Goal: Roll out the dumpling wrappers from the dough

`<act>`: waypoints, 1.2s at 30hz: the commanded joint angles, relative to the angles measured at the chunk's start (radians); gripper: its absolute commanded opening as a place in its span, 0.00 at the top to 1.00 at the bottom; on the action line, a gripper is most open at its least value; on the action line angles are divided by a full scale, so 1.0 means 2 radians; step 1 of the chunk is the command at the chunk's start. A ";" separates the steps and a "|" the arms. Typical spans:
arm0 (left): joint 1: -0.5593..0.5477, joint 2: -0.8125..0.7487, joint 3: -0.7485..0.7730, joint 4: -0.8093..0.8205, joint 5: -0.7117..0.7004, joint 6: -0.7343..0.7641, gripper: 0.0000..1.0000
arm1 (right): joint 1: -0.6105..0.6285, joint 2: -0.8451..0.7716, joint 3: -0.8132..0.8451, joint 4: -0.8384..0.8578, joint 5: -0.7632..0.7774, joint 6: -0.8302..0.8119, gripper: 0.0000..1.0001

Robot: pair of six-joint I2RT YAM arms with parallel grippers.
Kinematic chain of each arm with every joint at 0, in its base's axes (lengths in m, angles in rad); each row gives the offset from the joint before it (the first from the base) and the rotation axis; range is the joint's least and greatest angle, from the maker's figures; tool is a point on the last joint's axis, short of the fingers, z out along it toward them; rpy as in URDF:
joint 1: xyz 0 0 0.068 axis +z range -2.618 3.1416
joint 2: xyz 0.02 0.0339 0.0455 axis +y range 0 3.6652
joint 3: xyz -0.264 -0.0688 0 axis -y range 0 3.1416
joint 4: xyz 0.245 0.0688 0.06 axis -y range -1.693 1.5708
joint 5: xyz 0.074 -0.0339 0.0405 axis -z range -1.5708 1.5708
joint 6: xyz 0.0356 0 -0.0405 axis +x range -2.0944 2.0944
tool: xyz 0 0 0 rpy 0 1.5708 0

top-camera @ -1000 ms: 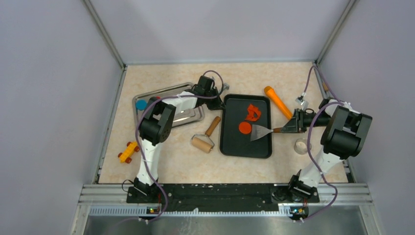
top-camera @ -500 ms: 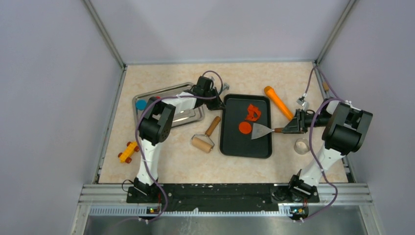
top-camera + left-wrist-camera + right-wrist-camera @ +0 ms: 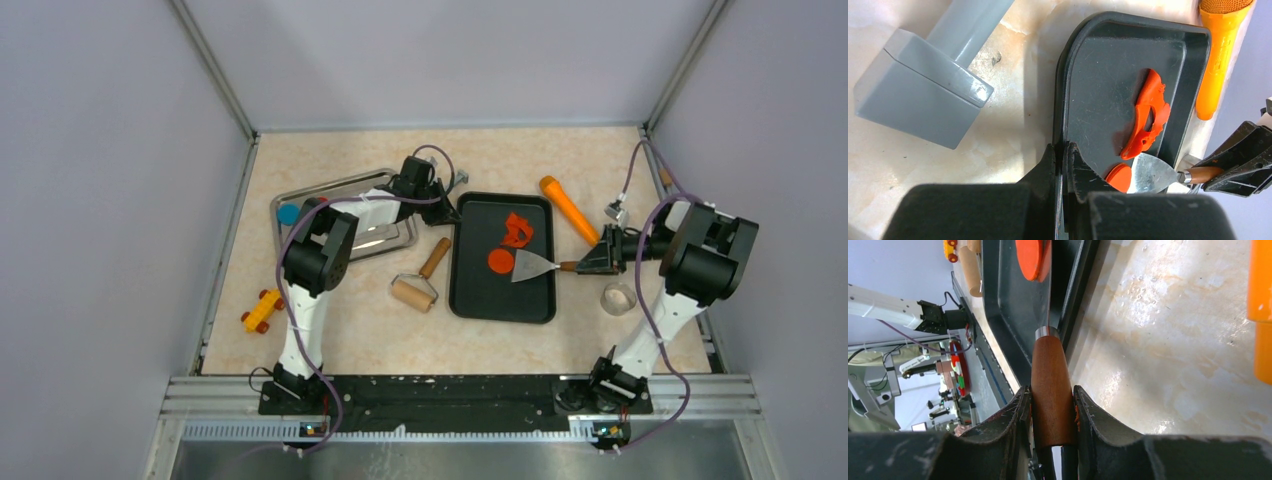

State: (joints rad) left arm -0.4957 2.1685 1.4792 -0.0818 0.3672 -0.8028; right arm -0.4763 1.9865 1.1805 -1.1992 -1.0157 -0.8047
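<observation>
Where one dough (image 3: 517,230) lies, one wrapper shows.

Our right arm (image 3: 700,262) has drawn its elbow a little inward and toward the far wall. With it the scraper (image 3: 533,266) has crept slightly toward the far end of the black tray (image 3: 500,298) — its blade now sits just beside the orange-red wrapper (image 3: 500,261), perhaps touching.

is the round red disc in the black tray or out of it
In the tray: the disc lies flat on the black tray floor, inside its raised rim, right next to the scraper blade.
</observation>
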 commanded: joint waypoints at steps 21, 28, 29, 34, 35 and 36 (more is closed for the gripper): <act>-0.004 -0.005 -0.021 -0.031 0.030 -0.009 1.00 | 0.046 0.038 0.015 0.040 0.033 -0.029 1.00; -0.004 -0.005 -0.020 -0.030 0.030 -0.007 1.00 | 0.055 0.043 0.013 0.034 0.027 -0.036 1.00; -0.004 -0.005 -0.020 -0.030 0.031 -0.007 1.00 | 0.055 0.043 0.014 0.032 0.026 -0.038 1.00; -0.004 -0.002 -0.020 -0.029 0.033 -0.006 1.00 | 0.055 0.045 0.015 0.012 0.012 -0.055 1.00; -0.004 -0.002 -0.021 -0.030 0.033 -0.005 1.00 | 0.055 0.044 0.015 0.004 0.008 -0.060 1.00; -0.004 -0.002 -0.021 -0.029 0.033 -0.005 1.00 | 0.055 0.041 0.015 -0.001 0.004 -0.064 1.00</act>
State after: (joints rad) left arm -0.4896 2.1685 1.4677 -0.0624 0.3908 -0.8085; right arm -0.3878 2.0583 1.1999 -1.2255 -1.0554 -0.8379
